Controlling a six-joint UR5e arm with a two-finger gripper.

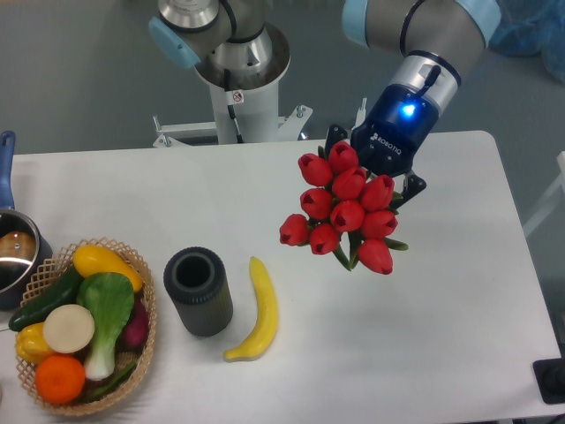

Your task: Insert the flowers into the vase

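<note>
Flowers (345, 208) aloft in the gripper (369, 177), clamped by the stems, buds toward the camera, well right of the vase (198, 290) and above the banana (256, 311) beside it.

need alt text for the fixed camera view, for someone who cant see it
A robot arm's pincer holds a bunch of red tulips above a white table, right of an empty dark grey vase. A banana lies beside the vase, with a basket of vegetables and a steel pot at the left.
</note>
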